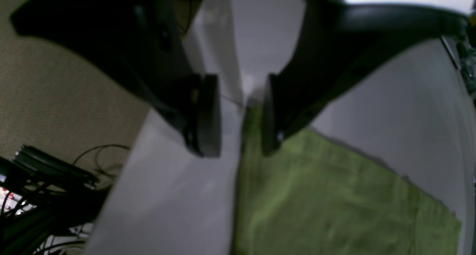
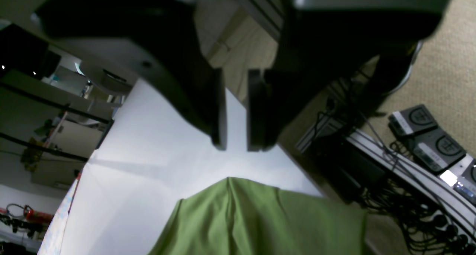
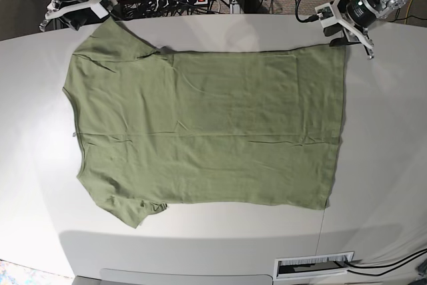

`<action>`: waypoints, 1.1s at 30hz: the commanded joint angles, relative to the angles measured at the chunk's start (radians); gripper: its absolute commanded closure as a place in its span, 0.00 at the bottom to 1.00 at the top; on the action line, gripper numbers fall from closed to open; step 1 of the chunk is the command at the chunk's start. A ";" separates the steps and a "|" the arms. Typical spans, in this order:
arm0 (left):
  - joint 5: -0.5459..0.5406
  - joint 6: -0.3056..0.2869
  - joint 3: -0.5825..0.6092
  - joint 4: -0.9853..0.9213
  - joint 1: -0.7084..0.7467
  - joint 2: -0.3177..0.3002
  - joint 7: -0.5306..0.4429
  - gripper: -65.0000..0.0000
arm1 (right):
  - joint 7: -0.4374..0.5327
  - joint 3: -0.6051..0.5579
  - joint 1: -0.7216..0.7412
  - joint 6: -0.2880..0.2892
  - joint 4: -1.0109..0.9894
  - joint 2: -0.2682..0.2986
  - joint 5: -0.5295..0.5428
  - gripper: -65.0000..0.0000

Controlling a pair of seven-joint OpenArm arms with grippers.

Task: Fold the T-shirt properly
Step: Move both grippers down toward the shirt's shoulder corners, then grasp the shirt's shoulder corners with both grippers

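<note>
Two grippers hang at the far corners of the garment, and neither holds cloth. Your left gripper (image 1: pixel 241 113) has its jaws apart, the gap straddling the corner of the T-shirt (image 3: pixel 207 135) where hem meets side seam; the wrist view is blurred, so whether a pad touches fabric cannot be told. Your right gripper (image 2: pixel 236 112) has its jaws parted narrowly, poised over bare table (image 3: pixel 387 165) just beyond the tip of the far sleeve.

From the base view, the T-shirt lies spread flat across the table, collar end toward that view's left, hem toward its right, lightly wrinkled, with the near sleeve's edge curled under. No fold looks made yet.

You appear to be at the first grasp, before any fold. The next move likely calls for lowering both grippers onto the far edge and pinching the cloth, then carrying that edge toward the near side together. Watch the right side: its jaws sit off the fabric and would need bringing in over the sleeve first.
</note>
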 commanded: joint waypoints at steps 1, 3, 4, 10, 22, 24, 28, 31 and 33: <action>0.002 0.000 -0.003 0.010 0.002 -0.016 -0.012 0.69 | 0.001 0.006 -0.009 -0.013 0.018 0.006 -0.020 0.83; 0.013 0.001 -0.003 0.005 0.000 -0.016 -0.013 0.69 | -0.002 0.006 -0.009 -0.013 0.018 0.006 -0.020 0.83; 0.023 0.003 -0.003 -0.004 -0.005 -0.016 -0.022 0.69 | -0.003 0.006 -0.009 -0.013 0.018 0.006 -0.020 0.83; 0.027 0.008 -0.003 -0.085 -0.052 -0.016 -0.065 0.69 | -0.022 0.006 -0.009 -0.013 0.050 0.006 -0.020 0.83; 0.027 0.003 -0.001 -0.090 -0.097 -0.006 -0.095 0.87 | -0.042 0.006 -0.009 -0.013 0.082 0.006 -0.020 0.83; 0.027 0.003 0.004 -0.090 -0.113 -0.005 -0.094 0.93 | -0.054 0.006 -0.009 -0.013 0.082 0.006 -0.024 0.83; 0.027 0.003 0.017 -0.090 -0.132 -0.005 -0.087 1.00 | -0.097 0.006 -0.009 -0.013 0.082 0.006 -0.091 0.83; 0.027 -0.001 0.017 -0.090 -0.129 -0.005 -0.087 1.00 | -0.127 0.006 -0.009 -0.014 0.082 0.006 -0.121 0.83; 0.027 -0.002 0.017 -0.090 -0.120 -0.006 -0.087 1.00 | -0.131 0.007 -0.009 -0.013 0.082 0.006 -0.125 0.83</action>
